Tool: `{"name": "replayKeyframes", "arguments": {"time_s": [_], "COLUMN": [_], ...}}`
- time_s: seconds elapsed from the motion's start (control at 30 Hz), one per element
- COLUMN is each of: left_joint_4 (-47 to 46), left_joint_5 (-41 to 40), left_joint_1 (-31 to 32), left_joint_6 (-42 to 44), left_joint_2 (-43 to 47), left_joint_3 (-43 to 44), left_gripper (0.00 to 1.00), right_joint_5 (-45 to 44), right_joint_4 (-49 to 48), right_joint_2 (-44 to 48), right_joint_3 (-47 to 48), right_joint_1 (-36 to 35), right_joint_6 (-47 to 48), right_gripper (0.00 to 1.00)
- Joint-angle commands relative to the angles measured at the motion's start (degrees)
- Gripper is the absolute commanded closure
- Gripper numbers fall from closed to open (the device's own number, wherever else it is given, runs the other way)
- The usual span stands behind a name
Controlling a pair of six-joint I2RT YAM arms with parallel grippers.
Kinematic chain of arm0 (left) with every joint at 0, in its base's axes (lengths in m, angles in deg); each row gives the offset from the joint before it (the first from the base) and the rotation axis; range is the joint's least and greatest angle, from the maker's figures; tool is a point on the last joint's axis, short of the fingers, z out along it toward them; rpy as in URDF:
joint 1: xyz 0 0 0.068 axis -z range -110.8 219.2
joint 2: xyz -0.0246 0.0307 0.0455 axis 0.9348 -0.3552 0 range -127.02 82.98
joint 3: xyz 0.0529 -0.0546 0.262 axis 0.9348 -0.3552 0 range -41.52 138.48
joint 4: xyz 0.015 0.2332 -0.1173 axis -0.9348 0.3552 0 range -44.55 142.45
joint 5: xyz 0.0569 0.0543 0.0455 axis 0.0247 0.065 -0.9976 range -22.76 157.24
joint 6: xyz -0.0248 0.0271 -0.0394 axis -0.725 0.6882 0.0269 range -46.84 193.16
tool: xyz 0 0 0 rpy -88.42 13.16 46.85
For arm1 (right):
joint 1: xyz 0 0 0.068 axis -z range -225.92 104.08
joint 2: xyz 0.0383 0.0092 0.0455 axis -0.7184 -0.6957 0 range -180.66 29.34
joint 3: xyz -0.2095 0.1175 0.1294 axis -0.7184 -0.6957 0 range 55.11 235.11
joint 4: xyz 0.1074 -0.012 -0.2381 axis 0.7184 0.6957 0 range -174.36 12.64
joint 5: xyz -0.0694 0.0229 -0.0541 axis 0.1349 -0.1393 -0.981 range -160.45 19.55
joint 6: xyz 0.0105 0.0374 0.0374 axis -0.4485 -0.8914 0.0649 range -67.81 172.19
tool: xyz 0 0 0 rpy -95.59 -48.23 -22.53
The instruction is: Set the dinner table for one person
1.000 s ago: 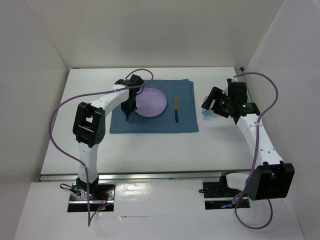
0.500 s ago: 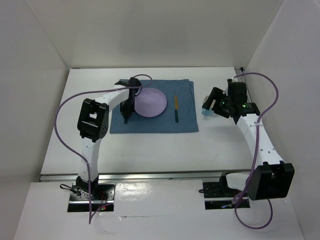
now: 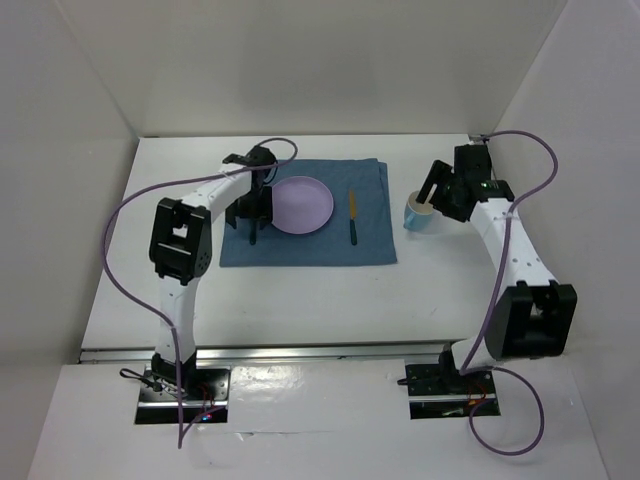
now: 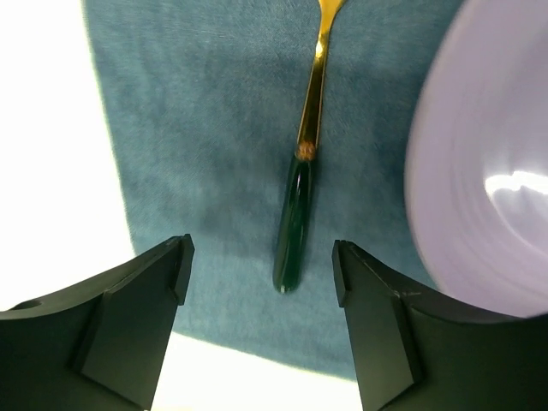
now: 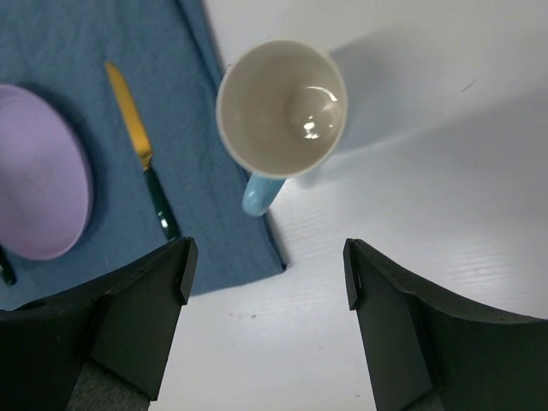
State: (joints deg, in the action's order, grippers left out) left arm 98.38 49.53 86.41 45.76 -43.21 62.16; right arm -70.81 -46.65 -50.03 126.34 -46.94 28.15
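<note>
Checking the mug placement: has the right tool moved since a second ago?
Yes. The right tool has shifted right and farther back, away from the blue placemat's right edge, exposing the mug.

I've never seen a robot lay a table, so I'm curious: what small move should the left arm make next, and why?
Probably lift the left gripper straight up and away. Its jaws stand open on either side of the green-handled utensil, which lies flat on the blue placemat beside the purple plate, so it looks placed and nothing is held.
</note>
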Motion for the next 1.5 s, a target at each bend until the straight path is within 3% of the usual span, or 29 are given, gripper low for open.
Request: {"name": "replayKeyframes", "arguments": {"time_s": [0.0,0.23,0.5,0.67,0.83,1.0,1.07,1.33,1.47], "left_joint_4": [2.18,1.57,1.04,1.57,2.7,3.41,3.41,2.19,1.13], "left_joint_5": [-1.17,2.24,4.18,3.65,3.65,3.65,4.18,7.26,9.71], "left_joint_1": [0.01,0.01,0.01,0.01,0.01,0.01,0.01,-0.51,-0.51], "left_joint_6": [-0.9,-1.43,-1.43,-0.9,-0.38,0.15,0.15,0.16,-0.38], "left_joint_2": [8.49,21.05,27.83,30.04,30.65,33.02,33.91,35.66,36.19], "left_joint_3": [3.9,1.45,-1.46,-2.69,-1.21,0.12,0.12,-1.8,-4.35], "left_gripper": [0.16,0.16,0.16,0.17,0.18,0.18,0.18,0.18,0.18], "right_joint_5": [-2.98,-4.74,-4.12,-2.89,-3.41,-5.52,-7.28,-7.29,-7.29], "right_joint_4": [-0.79,-1.33,-4.57,-5.81,-6.34,-5.65,-3.8,3.58,4.74], "right_joint_2": [-5.25,-16.15,-22.57,-23.9,-22.85,-24.14,-26.96,-48.82,-56.32], "right_joint_3": [4.27,9.9,10.43,10.43,12.44,19.55,27.1,58.1,67.71], "right_joint_1": [1.28,1.81,4.0,4.0,4.0,-0.81,-2.84,-9.61,-10.93], "right_joint_6": [0.74,0.74,1.27,0.74,-0.92,-0.31,0.3,0.3,-0.75], "right_gripper": [0.19,0.19,0.24,0.47,1.0,1.0,1.0,1.0,1.0]}}
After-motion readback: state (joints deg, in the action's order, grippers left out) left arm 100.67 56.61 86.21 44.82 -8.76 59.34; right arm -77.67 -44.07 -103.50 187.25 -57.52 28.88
